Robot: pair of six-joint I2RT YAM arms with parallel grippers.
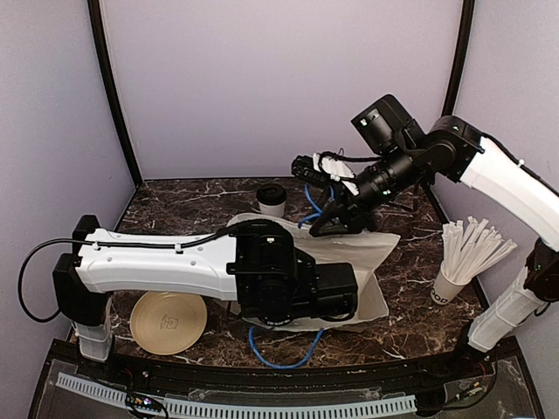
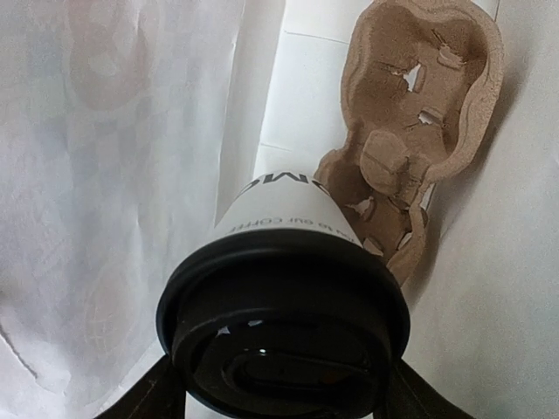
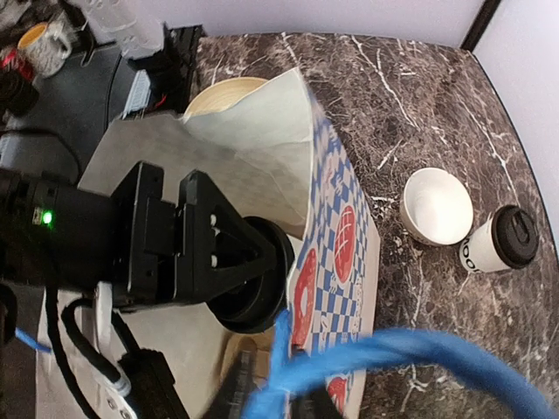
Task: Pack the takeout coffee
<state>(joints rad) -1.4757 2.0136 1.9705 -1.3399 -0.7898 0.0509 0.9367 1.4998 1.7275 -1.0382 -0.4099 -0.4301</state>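
**Takeout coffee cup (image 2: 288,231) inside the bag (image 1: 376,249), a second left to pack**

Your left tool (image 2: 281,397) gripped the black-lidded cup by its sides inside the paper bag, with the cardboard carrier (image 2: 419,131) at two o'clock of it. Your right tool (image 1: 332,220) was at the bag's mouth; whether it pinched the paper I could not tell. The held cup was not yet seated in the carrier or let go. A second lidded cup (image 1: 272,199) stood on the desk (image 1: 175,209) at the bag's eleven o'clock, unpacked. By my judgement, you were roughly halfway.

Dark marble tabletop (image 1: 175,205), cup of long white sticks (image 1: 447,288), round tan plate (image 1: 169,322), low white bowl (image 3: 437,205)
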